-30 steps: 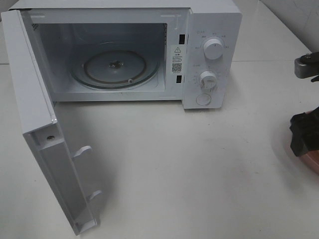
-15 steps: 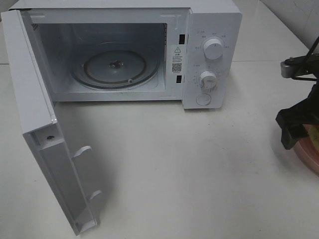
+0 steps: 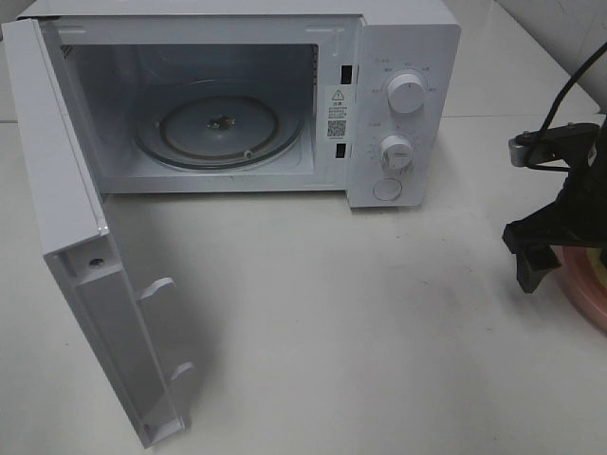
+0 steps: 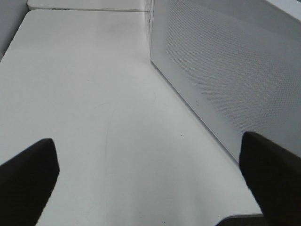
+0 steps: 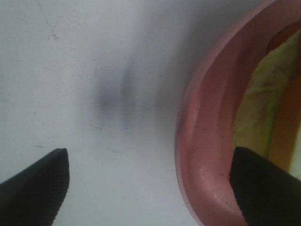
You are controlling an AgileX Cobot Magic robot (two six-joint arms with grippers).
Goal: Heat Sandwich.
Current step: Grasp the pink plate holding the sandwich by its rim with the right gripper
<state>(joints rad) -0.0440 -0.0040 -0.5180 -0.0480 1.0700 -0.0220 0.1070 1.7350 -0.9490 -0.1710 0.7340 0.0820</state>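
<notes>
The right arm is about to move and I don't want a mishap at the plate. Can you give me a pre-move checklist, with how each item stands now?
1. The white microwave door stands wide open: ok.
2. The glass turntable is bare: ok.
3. The right gripper is open: ok.
4. It straddles the rim of the round pink plate, one finger over the table and one over the plate: ok.
5. The sandwich sits square on the plate: cannot tell; only a yellow and orange strip shows.
6. The left gripper is open and out of the doorway: ok.

White tabletop [image 3: 379, 332] (faint seam lines); pale tiled wall [image 3: 560, 28] behind, far right.
</notes>
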